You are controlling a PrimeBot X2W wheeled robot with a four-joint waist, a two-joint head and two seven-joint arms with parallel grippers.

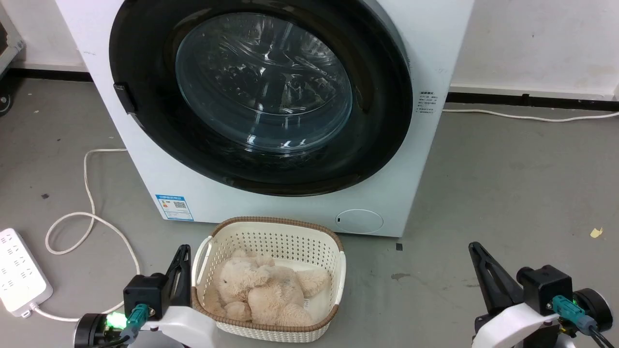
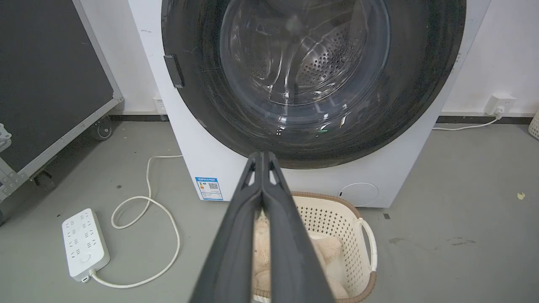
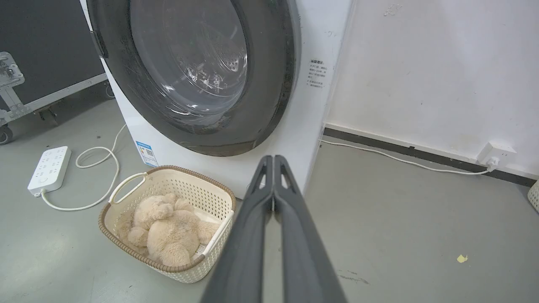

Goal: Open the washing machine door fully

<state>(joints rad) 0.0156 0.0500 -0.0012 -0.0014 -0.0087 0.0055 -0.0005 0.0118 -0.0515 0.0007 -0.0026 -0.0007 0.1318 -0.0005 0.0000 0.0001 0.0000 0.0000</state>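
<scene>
1. The washing machine door (image 1: 263,82) fills the upper centre of the head view. It looks flush against the white machine front (image 1: 159,159), though I cannot tell whether it is latched.
2. The left gripper (image 2: 262,156) and right gripper (image 3: 273,159) sit low in the frame. Each has its fingers pressed together, holding nothing, well apart from the door.
3. The step in hand is probably the reach. The handle tab (image 1: 125,98) sits at the door's left edge, nearer the left gripper. Hook behind it, then pull outward in an arc.
4. Swing clear of the basket (image 1: 280,221) at lower centre, just before the machine. It holds a beige teddy bear (image 1: 266,290).
</scene>
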